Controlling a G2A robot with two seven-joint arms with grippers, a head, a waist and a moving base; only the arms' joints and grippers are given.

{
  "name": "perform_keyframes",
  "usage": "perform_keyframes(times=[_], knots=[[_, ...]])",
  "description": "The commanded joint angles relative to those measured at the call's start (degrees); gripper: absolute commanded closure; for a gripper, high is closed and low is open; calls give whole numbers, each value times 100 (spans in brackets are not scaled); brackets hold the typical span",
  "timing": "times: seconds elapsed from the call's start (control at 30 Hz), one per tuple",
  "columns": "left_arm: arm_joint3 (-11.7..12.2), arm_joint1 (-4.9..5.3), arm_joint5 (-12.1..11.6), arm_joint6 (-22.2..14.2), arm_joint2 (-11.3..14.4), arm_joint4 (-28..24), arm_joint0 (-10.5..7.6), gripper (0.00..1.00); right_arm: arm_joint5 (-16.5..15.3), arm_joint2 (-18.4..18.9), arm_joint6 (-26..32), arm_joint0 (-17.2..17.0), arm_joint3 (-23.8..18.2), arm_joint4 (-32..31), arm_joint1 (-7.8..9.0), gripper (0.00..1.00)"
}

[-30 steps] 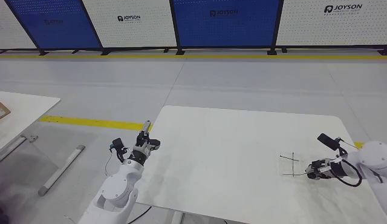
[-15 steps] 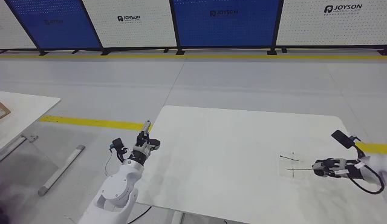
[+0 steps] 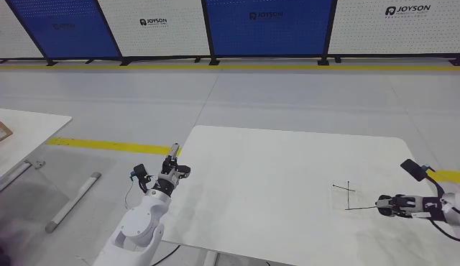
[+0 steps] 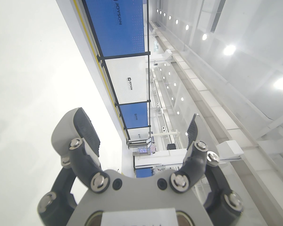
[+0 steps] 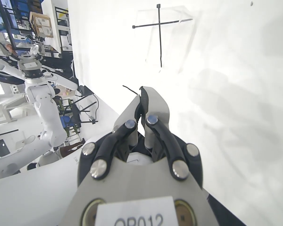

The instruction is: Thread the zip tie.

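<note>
Well above the table [image 5: 226, 48], right pincer [image 5: 141, 91] clamps a zip tie [image 5: 129, 89]; left pincer [image 4: 139, 123] points level, apart

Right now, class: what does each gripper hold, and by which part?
The right gripper pinches a zip tie near one end; the left gripper is open and empty.

Top camera sits high above the arms, looking down and forward across the white table [image 3: 287, 165] to the panel wall [image 3: 266, 14]. Left wrist camera rides tight behind the left gripper [image 4: 138, 118], held level, it seems, along the table edge toward those same panels. Right wrist camera hugs the right gripper [image 5: 141, 92], facing down over the tabletop at the crossed zip ties [image 5: 160, 24] the top view also catches.
</note>
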Motion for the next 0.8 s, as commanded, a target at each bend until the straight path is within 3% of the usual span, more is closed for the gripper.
perform_keyframes(times=[0.0, 0.13, 0.33, 0.4, 0.5, 0.77], knots=[[0, 0, 0, 0, 0, 0, 0, 0, 0, 0, 0, 0, 0, 0, 0, 100], [0, 0, 0, 0, 0, 0, 0, 0, -121, 0, -256, -116, -63, 163, -16, 100], [0, 0, 0, 0, 0, 0, 0, 0, -973, 307, -161, -398, -243, 1335, -13, 100], [0, 0, 0, 0, 0, 0, 0, 0, -1087, 264, -185, -483, -421, 1587, -32, 100], [0, 0, 0, 0, 0, 0, 0, 0, -1049, 33, -116, -436, -524, 1702, -72, 100], [0, 0, 0, 0, 0, 0, 0, 0, -1049, 33, -116, -436, -524, 1702, -72, 100]])
